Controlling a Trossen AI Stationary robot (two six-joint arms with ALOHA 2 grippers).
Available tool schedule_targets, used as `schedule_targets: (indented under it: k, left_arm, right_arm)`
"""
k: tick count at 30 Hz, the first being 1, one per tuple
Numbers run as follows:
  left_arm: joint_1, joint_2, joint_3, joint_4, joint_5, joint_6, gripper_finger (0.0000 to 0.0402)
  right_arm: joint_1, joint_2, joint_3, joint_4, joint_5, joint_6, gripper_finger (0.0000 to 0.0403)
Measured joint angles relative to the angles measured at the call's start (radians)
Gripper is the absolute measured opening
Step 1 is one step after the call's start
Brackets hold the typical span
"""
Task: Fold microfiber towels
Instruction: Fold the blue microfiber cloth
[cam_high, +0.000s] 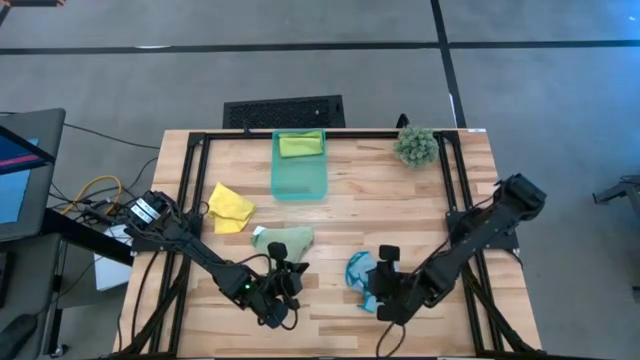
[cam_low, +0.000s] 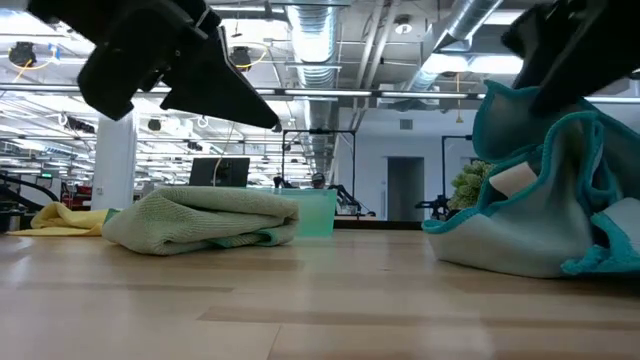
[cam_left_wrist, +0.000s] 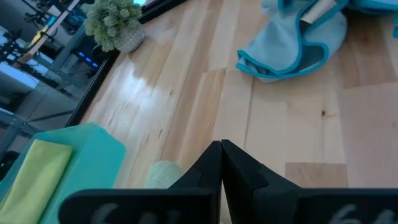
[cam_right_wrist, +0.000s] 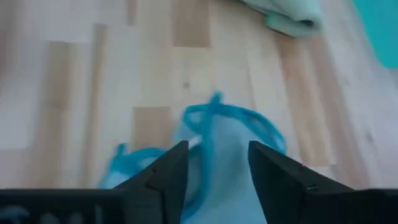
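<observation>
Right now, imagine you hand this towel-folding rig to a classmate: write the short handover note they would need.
Left gripper: shut, empty, near the table's front beside the pale green towel.
Right gripper: open, over the light blue towel, which lies crumpled.
Lime green towel: folded in the teal bin.
Yellow towel: loose on the table's left.
Done: one towel binned. Left: the blue, pale green and yellow towels.

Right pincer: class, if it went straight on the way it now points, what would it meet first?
Most likely the light blue towel, bunched directly ahead of the open right pincer; depth is unclear, though they look close.
</observation>
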Motion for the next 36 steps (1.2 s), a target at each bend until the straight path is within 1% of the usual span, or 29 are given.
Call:
schedule_targets:
  k: [2,4,9,10,11,14,16,19,20,21,23,25,28,30,32,36]
  left_arm:
    - [0.0,0.0,0.0,0.0,0.0,-0.001,0.0]
    - [0.001,0.0,0.0,0.0,0.0,-0.005,0.0]
    - [0.001,0.0,0.0,0.006,0.0,-0.013,0.0]
    - [0.001,0.0,0.0,0.01,0.0,-0.012,0.0]
    - [0.001,0.0,0.0,0.018,0.0,-0.004,0.0]
    - [0.001,0.0,0.0,0.071,-0.02,0.033,0.0]
    - [-0.003,0.0,0.0,0.122,-0.066,0.062,0.0]
    - [-0.019,0.0,0.0,0.193,-0.144,0.111,0.0]
    - [-0.027,0.0,0.0,0.204,-0.167,0.12,0.0]
    - [-0.035,0.0,0.0,0.216,-0.191,0.135,0.0]
    - [-0.051,0.0,0.0,0.237,-0.231,0.156,0.0]
    - [-0.062,0.0,0.0,0.255,-0.246,0.177,0.0]
    - [-0.065,0.0,0.0,0.29,-0.219,0.207,0.0]
    - [-0.054,0.0,0.0,0.299,-0.159,0.214,0.0]
    - [-0.036,0.0,0.0,0.304,-0.078,0.215,0.0]
    - [0.012,0.0,0.0,0.324,0.14,0.239,0.0006]
  right_arm:
    - [-0.016,0.018,0.0,-0.018,0.019,-0.002,0.0164]
    - [-0.028,0.023,-0.001,-0.039,0.05,-0.002,0.0131]
    - [-0.051,-0.01,0.013,-0.098,0.075,-0.028,0.0022]
    - [-0.052,-0.024,0.026,-0.111,0.093,-0.049,0.0013]
    - [-0.05,-0.038,0.041,-0.118,0.123,-0.071,0.0013]
    - [-0.033,-0.087,0.112,-0.114,0.24,-0.144,0.0021]
    - [-0.002,-0.121,0.162,-0.114,0.369,-0.201,0.0015]
    - [0.069,-0.177,0.204,-0.091,0.597,-0.271,0.0006]
    - [0.094,-0.196,0.206,-0.077,0.659,-0.279,0.0009]
    - [0.115,-0.215,0.206,-0.081,0.688,-0.268,0.0012]
    - [0.146,-0.238,0.206,-0.115,0.694,-0.183,0.0015]
    - [0.17,-0.237,0.206,-0.179,0.681,-0.074,0.0015]
    - [0.196,-0.205,0.204,-0.291,0.663,0.082,0.0009]
    - [0.197,-0.169,0.204,-0.356,0.64,0.165,0.0008]
    - [0.191,-0.134,0.204,-0.403,0.615,0.237,0.0009]
    - [0.16,-0.081,0.204,-0.469,0.558,0.352,0.0017]
